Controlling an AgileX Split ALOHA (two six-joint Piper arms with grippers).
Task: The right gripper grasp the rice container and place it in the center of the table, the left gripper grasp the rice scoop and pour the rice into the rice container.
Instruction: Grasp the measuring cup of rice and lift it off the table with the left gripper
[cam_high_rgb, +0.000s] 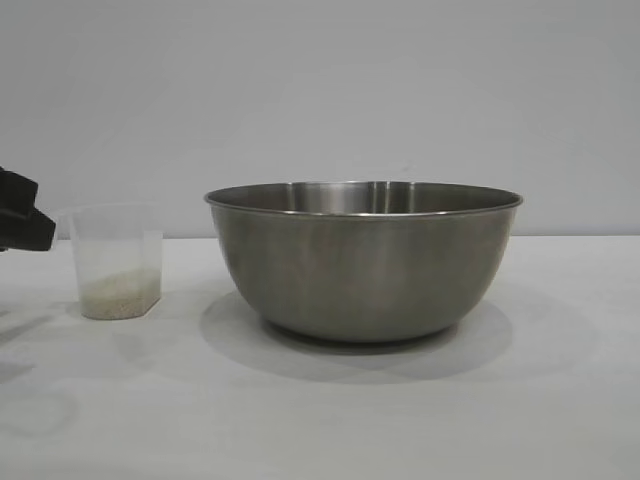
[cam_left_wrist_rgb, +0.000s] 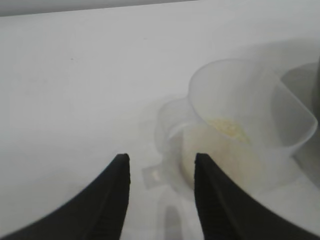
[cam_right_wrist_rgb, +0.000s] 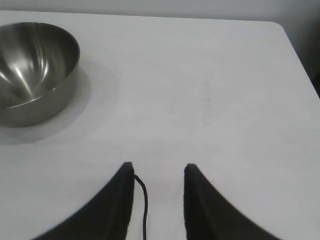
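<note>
Rice container (cam_high_rgb: 365, 262): steel bowl standing upright on the white desk (cam_high_rgb: 320, 420), near the middle of the exterior view, inside bare as far as the right wrist view shows. Nothing touches it. Rice scoop (cam_high_rgb: 113, 262): frosted plastic cup, upright on the desk to the bowl's left in the exterior view, apart from the bowl with a strip of desk between them. Its loop handle (cam_left_wrist_rgb: 159, 172) shows in the left wrist view, on the side facing the left hand. Rice (cam_high_rgb: 120, 294): shallow pale layer in the bottom of the cup, well below the rim. Left hand (cam_left_wrist_rgb: 160, 167): comes in at the left edge of the exterior view, level with the cup's upper part and just beside it. In its own wrist view the two black fingers stand apart, the handle lying in the gap between their tips; one fingertip overlaps the cup's wall in that view, contact cannot be told, nothing clamped. Right hand (cam_right_wrist_rgb: 156, 172): out of the exterior view, hanging over bare desk well away from the bowl; fingers apart, holding nothing; a thin dark cable (cam_right_wrist_rgb: 144, 205) runs between them.
</note>
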